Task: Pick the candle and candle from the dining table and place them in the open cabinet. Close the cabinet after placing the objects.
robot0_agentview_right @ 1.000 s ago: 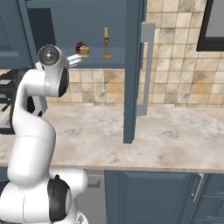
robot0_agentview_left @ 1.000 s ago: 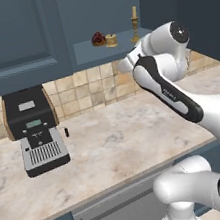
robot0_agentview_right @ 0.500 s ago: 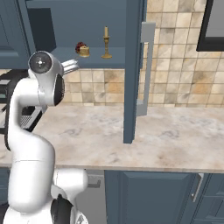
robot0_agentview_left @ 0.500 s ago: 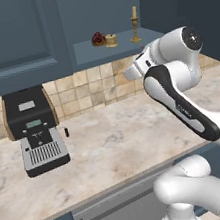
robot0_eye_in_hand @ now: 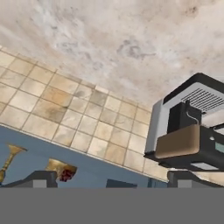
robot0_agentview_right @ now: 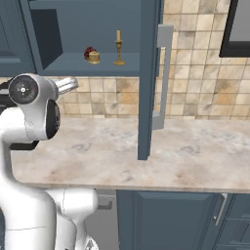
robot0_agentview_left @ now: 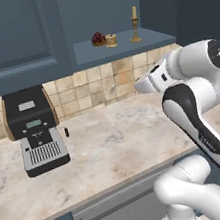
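Both candles are in the open cabinet [robot0_agentview_right: 97, 63] now: the brass candlestick candle [robot0_agentview_right: 118, 48] near the shelf's front edge, the squat yellow candle [robot0_agentview_left: 111, 40] just left of it, touching a dark red lump [robot0_agentview_left: 98, 38]. My gripper [robot0_eye_in_hand: 111, 177] is spread wide, holding nothing. Its fingertips [robot0_eye_in_hand: 41, 178] are mostly cut off at the bottom. The cabinet door [robot0_agentview_right: 149, 78] stands open, edge-on, hiding the shelf's right end.
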Controlling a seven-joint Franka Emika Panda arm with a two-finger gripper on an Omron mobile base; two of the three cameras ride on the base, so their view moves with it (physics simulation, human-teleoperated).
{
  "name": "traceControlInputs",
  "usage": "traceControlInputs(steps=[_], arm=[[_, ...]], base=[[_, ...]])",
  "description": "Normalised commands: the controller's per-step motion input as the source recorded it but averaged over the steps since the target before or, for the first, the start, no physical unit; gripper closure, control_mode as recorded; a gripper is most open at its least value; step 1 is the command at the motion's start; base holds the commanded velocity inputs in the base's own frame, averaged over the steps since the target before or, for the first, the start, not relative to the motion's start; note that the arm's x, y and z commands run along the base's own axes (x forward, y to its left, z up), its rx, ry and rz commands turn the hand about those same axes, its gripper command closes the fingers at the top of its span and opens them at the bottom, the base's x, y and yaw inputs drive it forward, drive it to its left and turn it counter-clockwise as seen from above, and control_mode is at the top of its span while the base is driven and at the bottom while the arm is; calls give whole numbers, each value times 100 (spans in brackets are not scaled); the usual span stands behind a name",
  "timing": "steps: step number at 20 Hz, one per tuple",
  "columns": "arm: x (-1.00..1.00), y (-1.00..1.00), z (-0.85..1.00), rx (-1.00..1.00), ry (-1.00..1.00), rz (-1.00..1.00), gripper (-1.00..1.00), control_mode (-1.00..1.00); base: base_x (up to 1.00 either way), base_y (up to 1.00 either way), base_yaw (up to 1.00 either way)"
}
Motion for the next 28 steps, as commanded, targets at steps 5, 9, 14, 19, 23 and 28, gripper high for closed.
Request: traceControlInputs(steps=[5, 9, 14, 19, 23, 28], arm=[[-78, 0, 0, 0, -7, -10, -100, -100], [-68, -1, 0, 2, -5, -14, -100, -100], [-72, -7, 0, 2, -3, -10, -100, -100], [-81, -10, 0, 1, -5, -9, -100, -100], [-65, -20, 0, 5, 0, -7, -100, -100], [-56, -30, 0, 10, 0, -2, -100, -100]], base=[[0, 0, 0], [0, 0, 0], [0, 0, 0], [0, 0, 0], [0, 0, 0], [0, 0, 0]])
